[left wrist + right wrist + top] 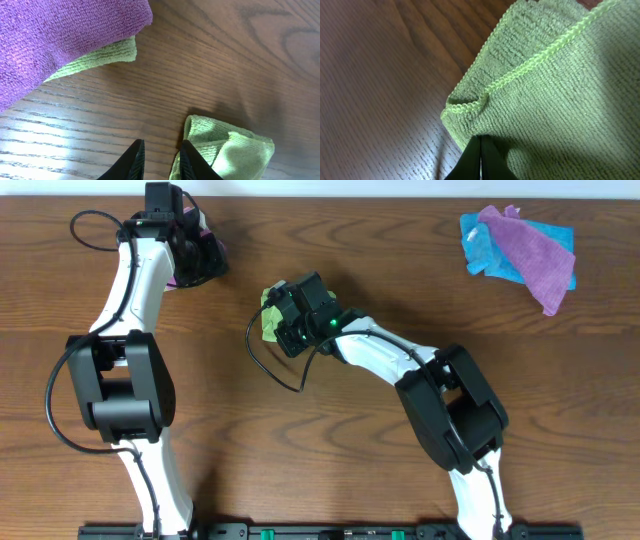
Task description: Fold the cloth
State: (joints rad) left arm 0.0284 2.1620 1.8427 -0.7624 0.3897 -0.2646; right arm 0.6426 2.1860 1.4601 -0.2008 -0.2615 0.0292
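Observation:
The lime-green cloth (270, 313) lies bunched near the table's middle, partly under my right gripper (284, 322). In the right wrist view the cloth (545, 90) fills most of the frame, with a stitched edge folded over. My right gripper (480, 141) is shut, its tips buried in the cloth's lower edge. The left wrist view shows the same kind of green cloth (235, 155) crumpled beside my left gripper (161, 157). That gripper is slightly open, with only bare wood between its fingers. Its right finger hangs above the cloth's edge.
A folded purple cloth (60, 35) lies on top of another lime-green cloth (107, 55) by my left gripper (198, 252) at the back left. A blue cloth (490, 250) and a purple cloth (540, 255) lie heaped at the back right.

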